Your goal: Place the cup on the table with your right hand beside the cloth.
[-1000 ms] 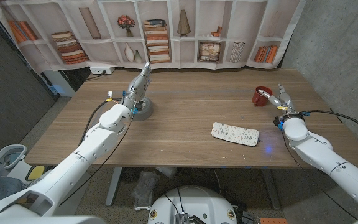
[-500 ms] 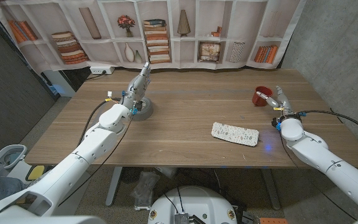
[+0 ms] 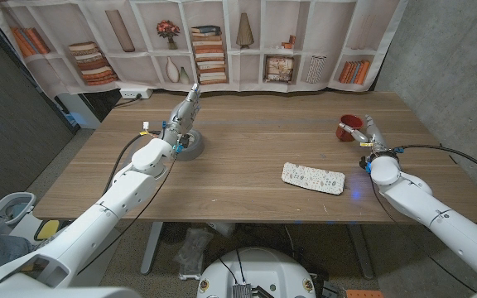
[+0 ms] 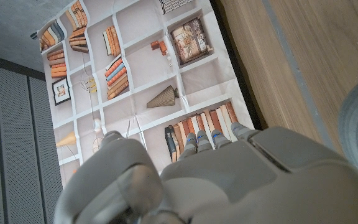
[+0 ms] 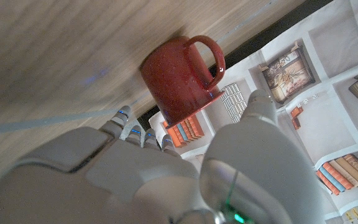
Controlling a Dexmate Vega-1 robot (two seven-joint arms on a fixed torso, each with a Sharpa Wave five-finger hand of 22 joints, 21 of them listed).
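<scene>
**Right hand closing in on the red cup, nothing held yet**

From the head view, we see that over the last second the right hand (image 3: 368, 132) has edged across the table toward the red cup (image 3: 349, 128) while the forearm has swung inward with it; the cup itself has not shifted and stands upright near the table's far right side. We judge this as the approach to a grasp, so the carrying and setting down are still to come. The cloth (image 3: 313, 177), a pale patterned rectangle, lies flat nearer the front edge and well apart from the cup, unchanged. The left hand (image 3: 187, 108) stands raised over a grey round base (image 3: 190, 146) on the left half of the wooden table (image 3: 247, 136), fingers together and pointing away, holding nothing, just as it did a second ago.

In the left wrist view, the left hand (image 4: 229, 180) shows its back, fingers side by side against the bookshelf backdrop (image 4: 135, 74); we see nothing in it.

In the right wrist view, the cup (image 5: 182, 78) stands just beyond the fingertips (image 5: 124, 117) of the right hand (image 5: 166, 174), handle turned to the side. The fingers reach forward with the thumb set apart, so the hand is spread and empty, and we cannot tell whether any fingertip touches the cup.
</scene>
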